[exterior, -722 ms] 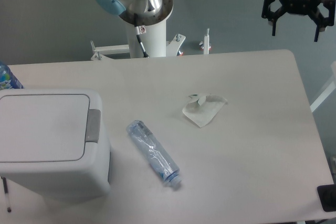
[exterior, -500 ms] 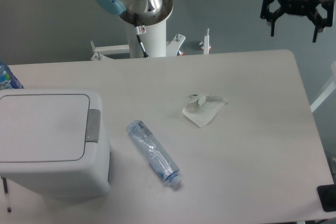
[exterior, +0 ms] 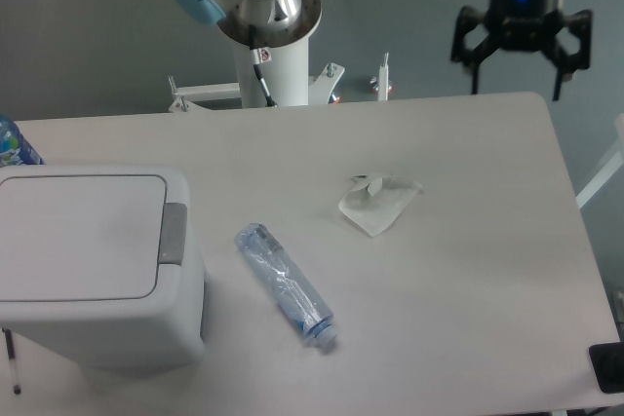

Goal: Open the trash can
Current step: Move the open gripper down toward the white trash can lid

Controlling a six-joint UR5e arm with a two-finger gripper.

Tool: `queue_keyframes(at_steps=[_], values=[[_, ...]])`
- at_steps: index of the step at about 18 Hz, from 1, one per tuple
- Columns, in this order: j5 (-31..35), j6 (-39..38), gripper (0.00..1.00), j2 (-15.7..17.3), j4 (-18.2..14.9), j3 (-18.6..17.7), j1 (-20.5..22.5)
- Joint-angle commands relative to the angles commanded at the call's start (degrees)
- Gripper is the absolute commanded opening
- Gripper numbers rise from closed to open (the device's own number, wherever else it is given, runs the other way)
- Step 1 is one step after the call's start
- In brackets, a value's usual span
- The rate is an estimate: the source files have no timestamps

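Observation:
The trash can (exterior: 93, 260) is a large white boxy bin at the table's left front, its flat lid down and a grey push tab (exterior: 174, 233) on its right rim. My gripper (exterior: 517, 90) hangs open high at the back right, above the table's far edge, far from the bin. Nothing is between its fingers.
A clear plastic bottle (exterior: 285, 283) lies on its side right of the bin. A crumpled white tissue (exterior: 378, 204) rests mid-table. The arm's base column (exterior: 273, 56) stands behind the far edge. A blue bottle top (exterior: 14, 143) shows at the far left. A dark object (exterior: 608, 367) sits at the right front corner.
My gripper has moved left and slightly toward the front, staying open. The bin, bottle and tissue have not moved.

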Motion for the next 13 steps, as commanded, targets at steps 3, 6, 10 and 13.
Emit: queue_keyframes(at_steps=[3, 6, 10, 13], values=[[-0.09, -7.74, 1.00, -0.35, 0.09, 0.09, -4.65], [-2.71, -17.31, 1.00, -0.62, 0.00, -0.26, -8.18], [-12.81, -28.05, 1.00, -1.05, 0.00, -1.23, -10.38], [-14.68, -30.70, 1.00, -2.46, 0.17, -1.05, -12.65]])
